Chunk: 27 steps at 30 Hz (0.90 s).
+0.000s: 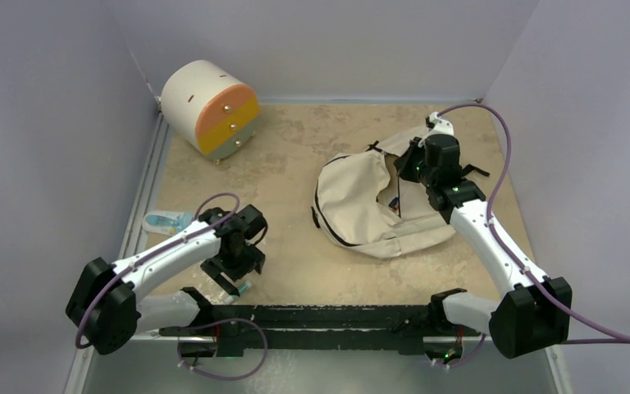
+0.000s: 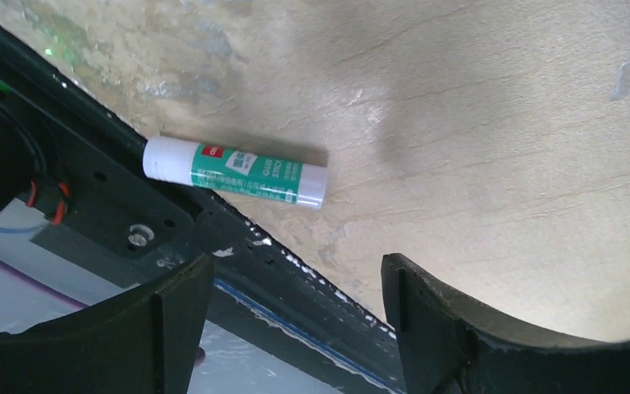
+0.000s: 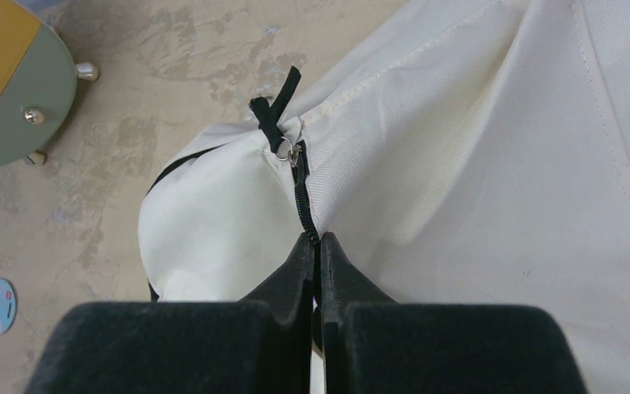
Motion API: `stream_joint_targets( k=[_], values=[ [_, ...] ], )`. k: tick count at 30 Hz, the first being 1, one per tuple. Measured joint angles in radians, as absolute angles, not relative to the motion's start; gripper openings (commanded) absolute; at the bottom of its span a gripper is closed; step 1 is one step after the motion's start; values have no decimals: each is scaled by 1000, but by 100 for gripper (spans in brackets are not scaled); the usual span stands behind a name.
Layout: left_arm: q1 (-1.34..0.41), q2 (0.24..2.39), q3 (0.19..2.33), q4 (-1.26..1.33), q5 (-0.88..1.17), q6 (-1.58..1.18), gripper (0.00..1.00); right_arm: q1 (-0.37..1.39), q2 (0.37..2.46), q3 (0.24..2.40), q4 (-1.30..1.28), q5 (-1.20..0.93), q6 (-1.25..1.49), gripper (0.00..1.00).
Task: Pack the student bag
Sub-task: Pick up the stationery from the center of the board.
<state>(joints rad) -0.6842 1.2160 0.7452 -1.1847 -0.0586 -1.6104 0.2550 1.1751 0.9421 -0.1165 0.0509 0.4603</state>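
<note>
Student bag [image 1: 369, 205]: limp cream woven fabric, black zip; sits at right gripper [image 3: 316, 246], whose fingers are pressed together, pinching zip seam near pull tab [image 3: 275, 111].
Left gripper [image 2: 295, 275]: spread, empty.
Glue stick [image 2: 235, 171]: smooth white cylinder, green label; just ahead of left fingertips, against black rail [image 2: 131, 222], not packed.
Blue packet [image 1: 164, 222]: flat, beyond left gripper, also outside bag.
Packing judged incomplete.

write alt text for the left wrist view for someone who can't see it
A white glue stick with a green label lies on its side on the tan table, one end at the edge of a black rail. In the foreground the left gripper is open, its black fingers wide apart and empty.
</note>
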Motion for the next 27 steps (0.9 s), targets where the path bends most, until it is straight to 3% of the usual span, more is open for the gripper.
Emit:
stream_joint_targets(
  k=[8,27],
  values=[
    [-684,1024,671,-1198,-60,-1895,71,255,1180,942,-114,49,460,0],
    [-684,1081,569,-1150,-134,-2067,63,255,1194,942,-110,35,456,0]
  ],
)
